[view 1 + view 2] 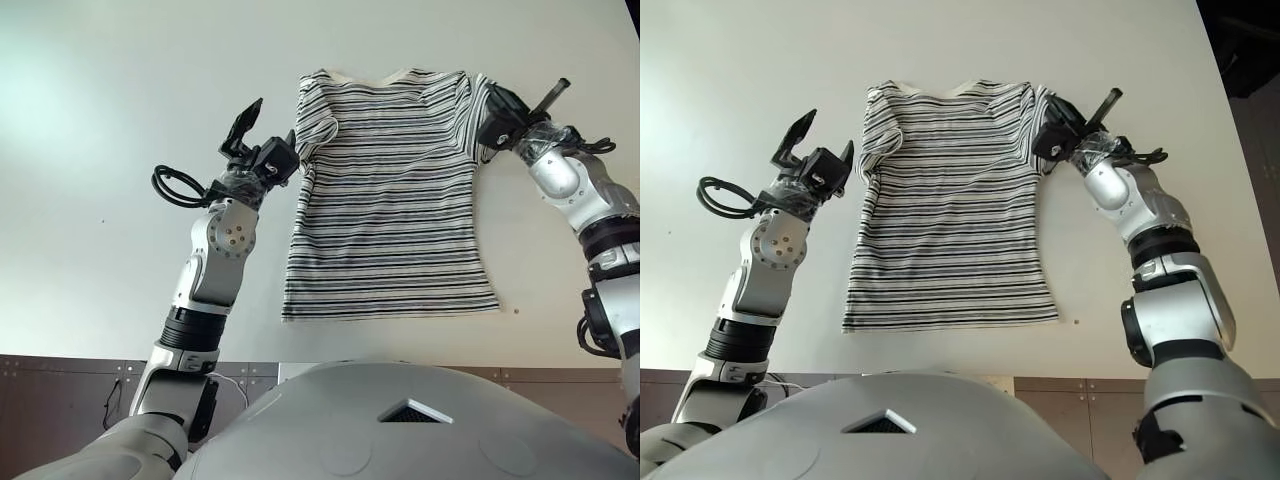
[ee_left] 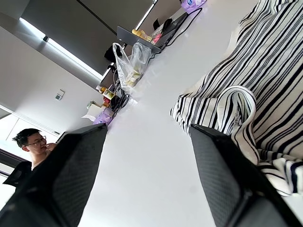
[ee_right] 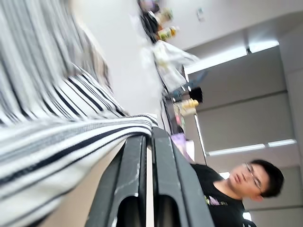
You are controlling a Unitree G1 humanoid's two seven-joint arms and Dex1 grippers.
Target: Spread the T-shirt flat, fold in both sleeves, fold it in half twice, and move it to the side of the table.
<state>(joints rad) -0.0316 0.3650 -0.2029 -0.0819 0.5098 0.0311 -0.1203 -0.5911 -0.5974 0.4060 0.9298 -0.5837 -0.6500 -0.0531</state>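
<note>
T-shirt soft matt striped cloth, table smooth w/ slight sheen, left gripper matt blk plastic.

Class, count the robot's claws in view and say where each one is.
2. The left claw is open beside the T-shirt's shoulder on the robot's left. The right claw is shut at the opposite shoulder, against the striped fabric. No others seem hidden.
</note>
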